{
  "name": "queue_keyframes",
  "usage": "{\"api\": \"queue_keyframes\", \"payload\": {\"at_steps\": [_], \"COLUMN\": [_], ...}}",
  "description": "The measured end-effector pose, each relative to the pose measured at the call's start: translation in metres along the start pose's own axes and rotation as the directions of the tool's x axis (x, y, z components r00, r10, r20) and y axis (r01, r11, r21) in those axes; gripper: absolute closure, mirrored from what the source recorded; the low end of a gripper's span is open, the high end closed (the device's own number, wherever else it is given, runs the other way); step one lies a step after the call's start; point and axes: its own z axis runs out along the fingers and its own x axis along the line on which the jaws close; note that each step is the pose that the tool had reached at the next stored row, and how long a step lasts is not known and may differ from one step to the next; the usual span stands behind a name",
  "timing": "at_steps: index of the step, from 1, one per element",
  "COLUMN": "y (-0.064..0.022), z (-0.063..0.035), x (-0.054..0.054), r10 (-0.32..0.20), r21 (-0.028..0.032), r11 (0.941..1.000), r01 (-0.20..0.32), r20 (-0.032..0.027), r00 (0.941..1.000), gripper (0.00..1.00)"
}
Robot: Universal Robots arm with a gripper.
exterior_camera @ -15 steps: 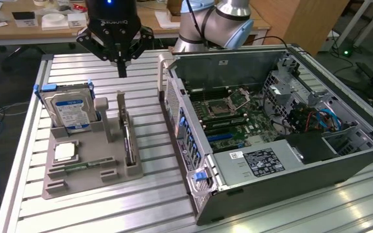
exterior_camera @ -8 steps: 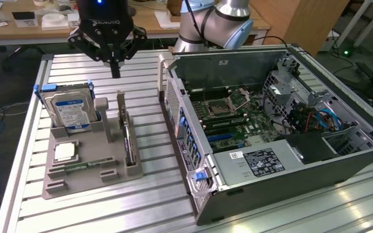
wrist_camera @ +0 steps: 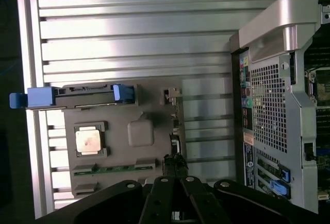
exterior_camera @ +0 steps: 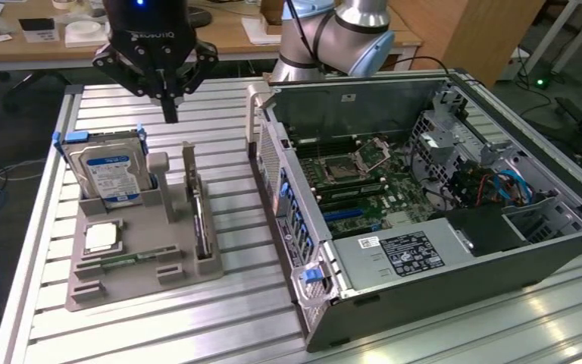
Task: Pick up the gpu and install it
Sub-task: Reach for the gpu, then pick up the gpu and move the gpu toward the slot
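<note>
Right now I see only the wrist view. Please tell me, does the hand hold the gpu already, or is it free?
Observer: It is free. The hand is shut on nothing, well above the tray.
Operator: Where does the gpu stand?
Observer: The gpu stands on edge in the tray slot nearest the computer case.
Operator: Is the case open?
Observer: Yes, its side is off; the motherboard lies bare inside.
</note>
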Motion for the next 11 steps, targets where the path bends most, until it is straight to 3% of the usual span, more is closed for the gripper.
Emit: {"api": "queue_keyframes", "payload": {"at_steps": [11], "y": [-0.0001], "z": [0.0000], "x": [0.0009], "r10": [0.000], "r21": [0.0000], "r11": [1.0000], "r01": [0.000], "r20": [0.0000], "r00": [1.0000], "gripper": [0.89]}}
